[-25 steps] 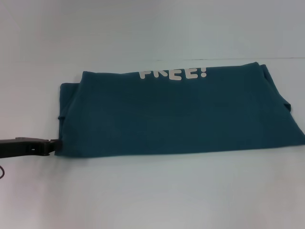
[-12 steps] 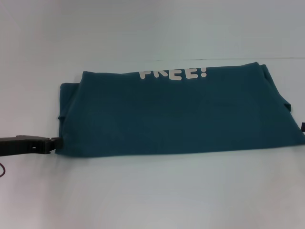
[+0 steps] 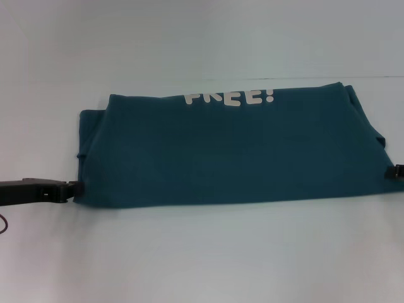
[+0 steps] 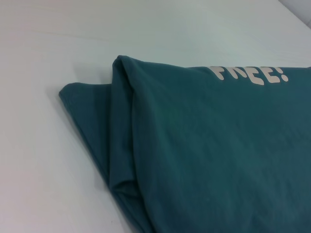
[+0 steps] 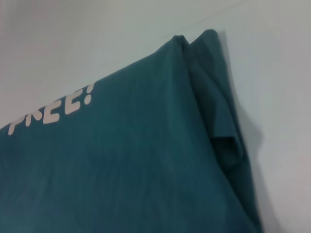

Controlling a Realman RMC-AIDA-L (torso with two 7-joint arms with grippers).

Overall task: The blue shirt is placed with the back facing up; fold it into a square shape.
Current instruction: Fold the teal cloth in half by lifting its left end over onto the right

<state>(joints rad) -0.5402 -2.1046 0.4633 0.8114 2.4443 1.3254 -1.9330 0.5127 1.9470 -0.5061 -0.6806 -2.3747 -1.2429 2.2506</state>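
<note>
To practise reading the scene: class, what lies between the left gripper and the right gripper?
In the head view, the folded blue shirt spans nearly the whole stretch between the left gripper at its near left corner and the right gripper at its right edge.

- Blue shirt (image 3: pixel 233 151): lies folded on the table (image 3: pixel 202 252).
- Left gripper (image 3: pixel 74 189): at the shirt's near-left corner.
- Right gripper (image 3: pixel 395 172): at the shirt's right edge.

A plain white table (image 3: pixel 202 265) fills the view; a faint seam crosses its far side.
</note>
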